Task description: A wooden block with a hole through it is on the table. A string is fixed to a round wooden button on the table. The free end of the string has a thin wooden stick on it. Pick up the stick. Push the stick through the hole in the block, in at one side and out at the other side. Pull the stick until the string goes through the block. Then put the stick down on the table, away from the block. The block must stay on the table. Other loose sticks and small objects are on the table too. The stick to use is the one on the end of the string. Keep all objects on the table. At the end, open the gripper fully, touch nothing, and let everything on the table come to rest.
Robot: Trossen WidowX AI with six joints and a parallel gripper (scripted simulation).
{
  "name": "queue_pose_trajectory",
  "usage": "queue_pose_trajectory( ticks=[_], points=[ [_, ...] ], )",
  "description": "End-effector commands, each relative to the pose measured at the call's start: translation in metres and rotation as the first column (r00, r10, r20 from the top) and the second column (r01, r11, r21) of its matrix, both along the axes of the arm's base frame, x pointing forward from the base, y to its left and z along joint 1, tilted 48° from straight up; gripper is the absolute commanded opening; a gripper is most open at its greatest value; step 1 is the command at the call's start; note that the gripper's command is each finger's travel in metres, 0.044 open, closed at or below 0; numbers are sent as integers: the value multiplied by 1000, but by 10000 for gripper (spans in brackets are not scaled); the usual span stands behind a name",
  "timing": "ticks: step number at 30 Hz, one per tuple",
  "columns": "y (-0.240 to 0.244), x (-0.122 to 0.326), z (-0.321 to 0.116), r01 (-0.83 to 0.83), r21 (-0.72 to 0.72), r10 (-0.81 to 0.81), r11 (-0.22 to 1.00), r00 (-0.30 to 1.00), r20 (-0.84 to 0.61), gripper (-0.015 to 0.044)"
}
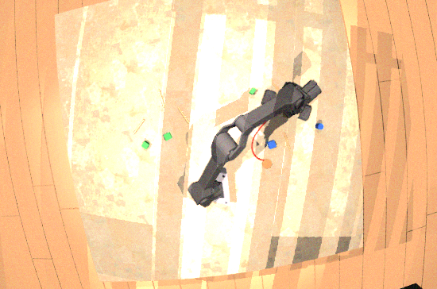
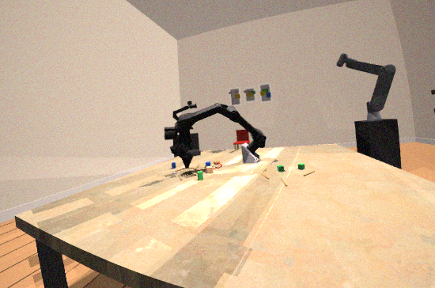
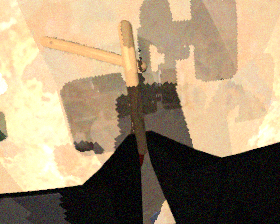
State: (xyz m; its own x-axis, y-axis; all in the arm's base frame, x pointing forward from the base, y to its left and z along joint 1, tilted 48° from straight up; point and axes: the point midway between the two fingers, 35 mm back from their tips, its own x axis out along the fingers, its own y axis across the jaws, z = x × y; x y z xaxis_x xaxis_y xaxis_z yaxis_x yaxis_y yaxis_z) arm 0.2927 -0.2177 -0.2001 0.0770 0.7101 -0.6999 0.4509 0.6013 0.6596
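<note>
My gripper [image 2: 187,167] [image 3: 140,139] is shut on the string's stick, low over the table. The stick [image 3: 129,60] points away from the fingertips in the wrist view, with a bit of red at its gripped end. The wooden block [image 2: 209,169] stands on the table, right of the fingertips in the exterior view; the arm hides it in the top view. The red string [image 1: 253,144] [image 2: 220,166] curves from the round button [image 1: 267,163] [image 2: 217,162] to under the arm. The hole is too small to make out. The gripper's fingertips are hidden in the top view.
A loose stick [image 3: 80,50] lies beyond the fingertips, behind the held stick. A blue cube [image 1: 272,144] [image 2: 208,164] is near the button, a blue cylinder [image 1: 319,126] [image 2: 173,165] farther right. A green block [image 1: 253,91] [image 2: 200,176] stands near the arm. Other green cubes and sticks lie farther left.
</note>
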Motion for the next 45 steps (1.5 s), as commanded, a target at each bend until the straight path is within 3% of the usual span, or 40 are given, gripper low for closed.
queue_pose_trajectory(
  ticks=[1,11,21,33,45],
  points=[
    [2,0,0,-91,-12,92,996,991,96,0],
    [5,2,0,-291,-78,301,954,906,299,0],
    [8,3,0,-458,-183,487,870,737,469,0],
    [11,4,-1,-595,-345,656,725,447,608,0],
    [14,5,-1,-646,-528,746,551,99,658,0]
  ],
)
